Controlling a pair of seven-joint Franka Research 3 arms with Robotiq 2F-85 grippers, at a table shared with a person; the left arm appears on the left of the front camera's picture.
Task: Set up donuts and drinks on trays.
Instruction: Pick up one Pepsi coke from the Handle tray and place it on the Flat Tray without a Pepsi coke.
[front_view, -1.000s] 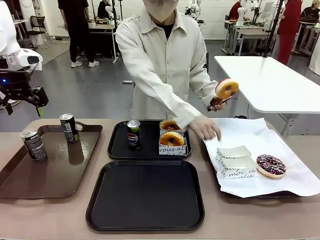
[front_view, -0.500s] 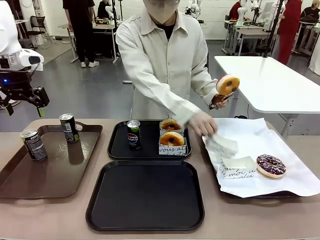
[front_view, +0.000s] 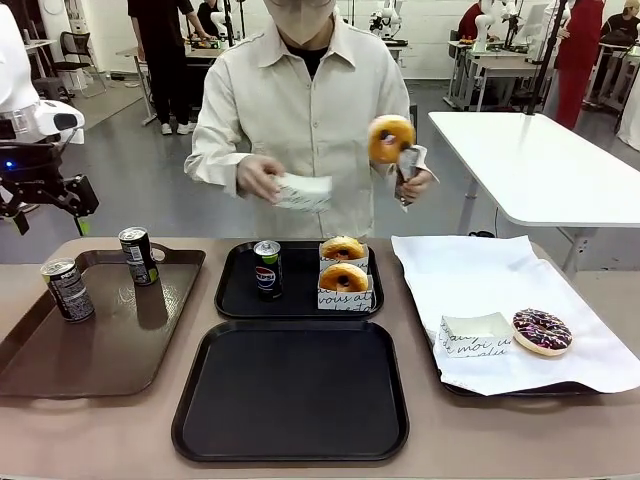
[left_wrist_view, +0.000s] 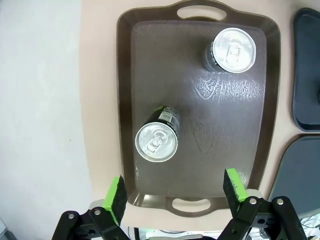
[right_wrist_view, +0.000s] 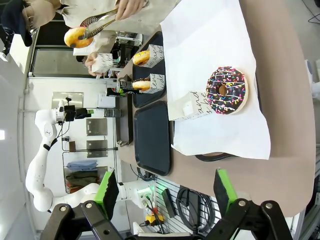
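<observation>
Raised off the paper-lined tray, a sleeve awaits the soft donut, probably best held by it; left gripper and right gripper hang spread.

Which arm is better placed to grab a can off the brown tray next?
Left: the left gripper hangs open above the cans on the brown tray; the right gripper faces the sprinkled donut.

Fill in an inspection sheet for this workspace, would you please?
Surface: tan table carrying four trays.
Job's things: far black tray holds Pepsi can and two sleeved donuts; near black tray bare; two cans upright on brown tray; sprinkled donut and open sleeve on paper-lined tray; person holds donut in tongs, plus sleeve.
Clutter: nothing seen.
Grippers: left gripper and right gripper open, empty.
Cables: nothing seen on table.
Surroundings: white table and people behind.
</observation>
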